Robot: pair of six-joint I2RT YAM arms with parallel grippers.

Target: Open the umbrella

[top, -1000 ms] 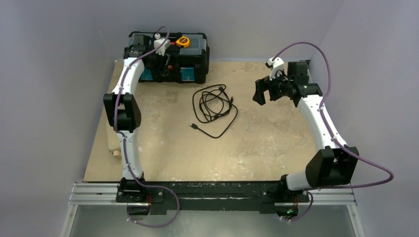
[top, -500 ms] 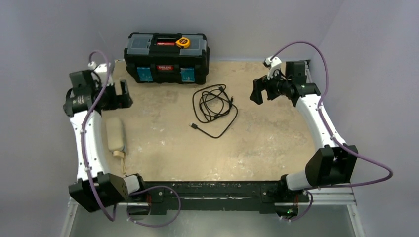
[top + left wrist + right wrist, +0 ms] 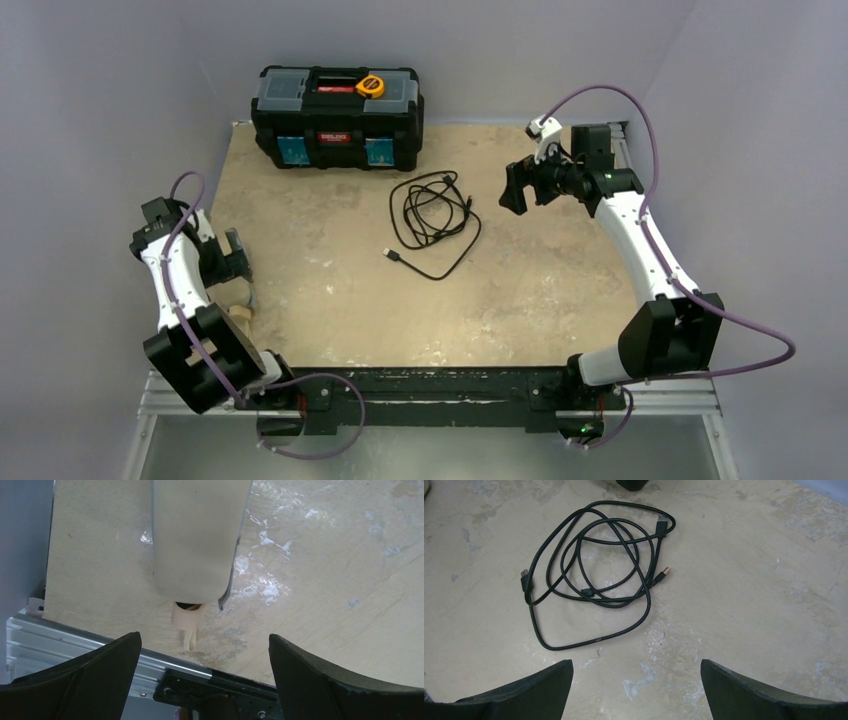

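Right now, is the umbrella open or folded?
Folded. In the left wrist view the umbrella lies flat on the table as a tight fabric bundle, handle poking from its end; no canopy spread.

Soft even light; glare patches on table point(image 3: 260, 587).

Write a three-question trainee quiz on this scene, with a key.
1. True or false: the umbrella is folded shut.
2. What lies coiled ahead of the right gripper? A. a cup B. a cable C. scissors
3. Fill in: the left gripper, over the umbrella's handle end, is ____ (open/shut).

Key: 1 true; 2 B; 3 open.
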